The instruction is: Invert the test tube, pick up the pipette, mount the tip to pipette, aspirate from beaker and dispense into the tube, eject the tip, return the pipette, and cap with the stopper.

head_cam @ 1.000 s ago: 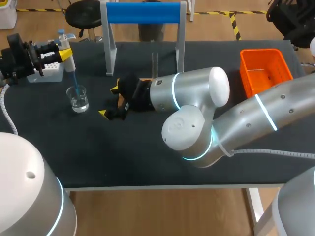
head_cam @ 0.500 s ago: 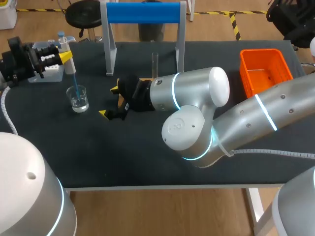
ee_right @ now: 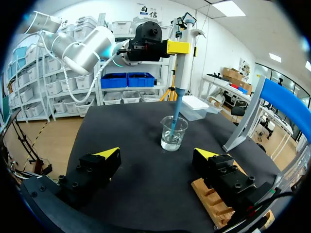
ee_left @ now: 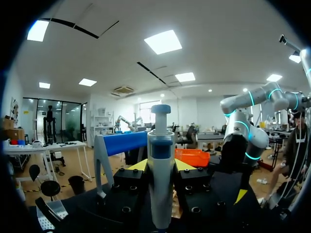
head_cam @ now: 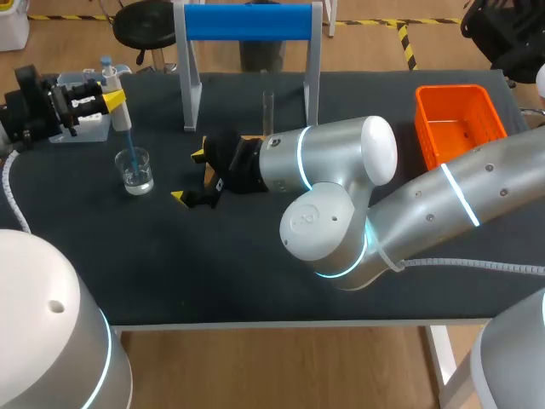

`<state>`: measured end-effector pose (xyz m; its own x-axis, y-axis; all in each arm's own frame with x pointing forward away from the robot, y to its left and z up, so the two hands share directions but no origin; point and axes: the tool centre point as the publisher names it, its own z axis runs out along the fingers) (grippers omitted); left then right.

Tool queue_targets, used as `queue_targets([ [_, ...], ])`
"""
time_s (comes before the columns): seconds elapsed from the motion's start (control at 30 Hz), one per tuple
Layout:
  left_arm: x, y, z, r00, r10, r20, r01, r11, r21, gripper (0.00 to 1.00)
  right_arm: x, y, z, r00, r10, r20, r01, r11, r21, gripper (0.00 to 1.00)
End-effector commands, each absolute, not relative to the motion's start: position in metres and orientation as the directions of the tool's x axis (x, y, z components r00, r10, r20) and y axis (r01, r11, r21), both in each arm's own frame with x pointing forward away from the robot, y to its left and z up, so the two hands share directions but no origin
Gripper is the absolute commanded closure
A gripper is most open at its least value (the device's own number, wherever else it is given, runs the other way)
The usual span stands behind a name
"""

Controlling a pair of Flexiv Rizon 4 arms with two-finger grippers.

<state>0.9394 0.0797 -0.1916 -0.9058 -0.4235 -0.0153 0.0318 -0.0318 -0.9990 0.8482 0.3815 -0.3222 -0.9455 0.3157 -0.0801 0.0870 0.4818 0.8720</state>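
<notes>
- left gripper (head_cam: 111, 96) at far left of the table, clamped on the pipette (head_cam: 120, 111) from both sides; left wrist view shows black finger blocks with yellow tips squeezing the white barrel (ee_left: 161, 145)
- pipette: white plastic body, blue band, round plunger knob on top, held roughly upright, slim blue translucent tip pointing down
- tip goes down into the beaker (head_cam: 134, 170); its end looks to be in the liquid, hard to be sure
- beaker: small clear glass cylinder, a shallow layer of clear liquid, standing on the black matte table (head_cam: 255, 273) just right of the left gripper
- right gripper (head_cam: 189, 176) near table centre, released, fingers wide apart, nothing between them; the beaker (ee_right: 173, 133) sits ahead of it, between the finger lines but well apart
- wooden slotted block (ee_right: 210, 200) under the right gripper's right-hand finger
- test tube (head_cam: 267, 109): thin clear glass, upright, far of the right arm, base hidden behind it
- orange plastic basket (head_cam: 456, 119), ribbed walls, far right
- stand (head_cam: 247, 21) with blue padded bar on white legs at the far edge
- white tip box (head_cam: 88, 126) far left beside the left gripper
</notes>
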Motion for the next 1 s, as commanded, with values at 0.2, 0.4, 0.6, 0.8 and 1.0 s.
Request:
queue_targets([
  [0.2, 0.9411, 0.0806, -0.1932, -0.907, -0.422, -0.005, 0.023, -0.038, -0.999, 1.00, 0.8476, 0.3817, -0.3216, -0.945, 0.318, -0.081, 0.089, 0.485, 0.870, 0.00],
  [0.4, 0.9413, 0.0811, -0.1937, -0.907, -0.421, -0.001, 0.019, -0.039, -0.999, 1.00, 0.8476, 0.3817, -0.3216, -0.945, 0.318, -0.081, 0.089, 0.485, 0.870, 0.00],
  [0.6, 0.9413, 0.0819, -0.1938, -0.908, -0.420, 0.000, 0.019, -0.042, -0.999, 1.00, 0.8476, 0.3817, -0.3216, -0.945, 0.318, -0.081, 0.089, 0.485, 0.870, 0.00],
  [0.8, 0.9413, 0.0819, -0.1938, -0.908, -0.420, 0.000, 0.019, -0.042, -0.999, 1.00, 0.8476, 0.3817, -0.3216, -0.945, 0.318, -0.081, 0.089, 0.485, 0.870, 0.00],
  [1.0, 0.9413, 0.0819, -0.1938, -0.908, -0.420, 0.000, 0.019, -0.042, -0.999, 1.00, 0.8460, 0.3811, -0.3126, -0.949, 0.298, -0.107, 0.056, 0.492, 0.869, 0.00],
])
